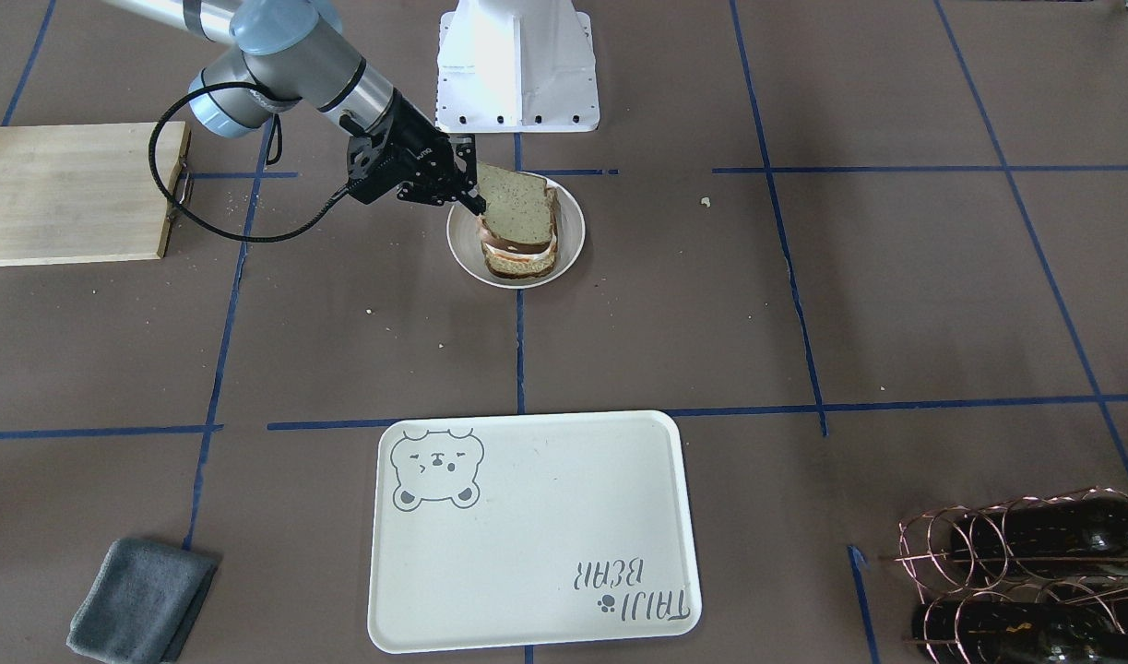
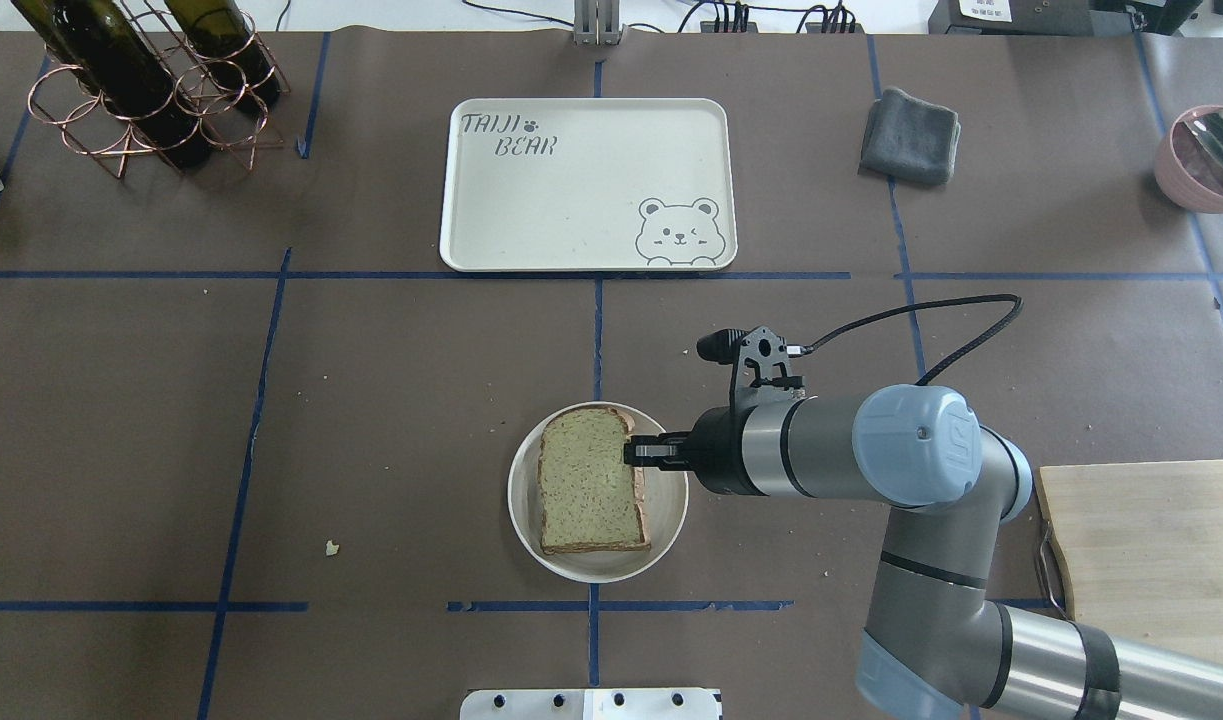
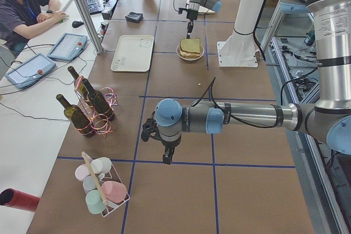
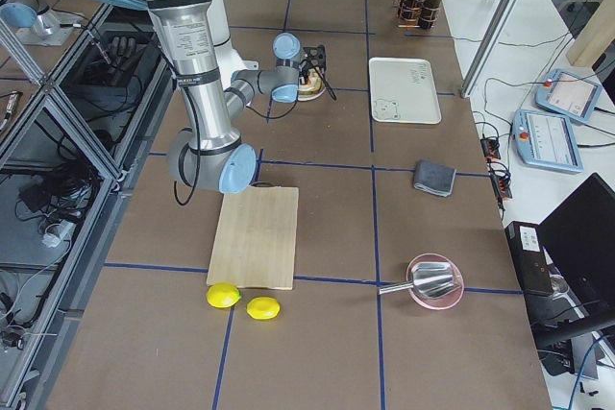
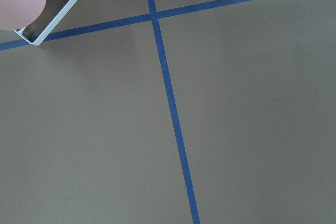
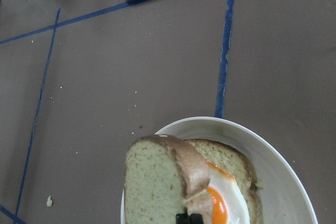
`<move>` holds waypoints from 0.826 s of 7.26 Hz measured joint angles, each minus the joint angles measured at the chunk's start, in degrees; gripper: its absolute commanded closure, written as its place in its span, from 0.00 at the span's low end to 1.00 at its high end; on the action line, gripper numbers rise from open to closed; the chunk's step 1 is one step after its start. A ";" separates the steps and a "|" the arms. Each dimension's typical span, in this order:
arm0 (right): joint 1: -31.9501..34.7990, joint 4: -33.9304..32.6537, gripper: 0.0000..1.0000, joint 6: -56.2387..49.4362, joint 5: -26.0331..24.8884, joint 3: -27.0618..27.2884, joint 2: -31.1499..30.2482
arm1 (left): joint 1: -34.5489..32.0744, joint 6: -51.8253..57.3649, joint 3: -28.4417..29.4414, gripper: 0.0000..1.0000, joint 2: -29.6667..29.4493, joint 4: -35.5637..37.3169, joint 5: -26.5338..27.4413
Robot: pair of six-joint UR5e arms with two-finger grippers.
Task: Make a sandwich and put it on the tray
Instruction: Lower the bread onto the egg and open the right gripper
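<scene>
Assembly is nearly done, the tan brown-crusted top slice clamped by the right end effector above the white fried egg; carriage to the cream rectangular tray is outstanding

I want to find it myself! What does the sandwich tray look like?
Look at the brown table, middle, far from the robot. The tray is the big cream rectangle there. Only it has a bear drawing, unlike the small round plate.

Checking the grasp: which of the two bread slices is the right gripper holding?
The top slice, tilted above the egg, pinched by the right gripper; the bottom slice lies under the egg.
</scene>
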 measured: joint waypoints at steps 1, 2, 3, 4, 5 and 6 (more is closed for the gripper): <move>-0.45 -1.42 1.00 -0.01 -0.78 -0.09 0.77 | 0.00 0.02 0.03 0.00 0.00 0.00 0.02; -0.62 -2.04 1.00 -0.05 -1.07 -0.13 0.79 | 0.01 0.02 0.05 0.00 0.00 0.00 0.01; -0.60 -2.29 1.00 -0.07 -1.14 -0.16 0.47 | 0.00 0.03 0.07 0.00 0.00 0.02 -0.02; -0.57 -2.37 1.00 -0.07 -1.18 -0.17 -0.16 | 0.00 0.01 0.10 0.00 0.00 0.04 -0.05; -0.57 -2.43 1.00 -0.08 -1.24 -0.25 -0.80 | 0.00 -0.01 0.11 0.00 0.00 0.02 -0.05; -0.62 -2.47 0.95 -0.08 -1.34 -0.37 -1.15 | 0.01 0.01 0.09 0.00 0.00 0.01 -0.05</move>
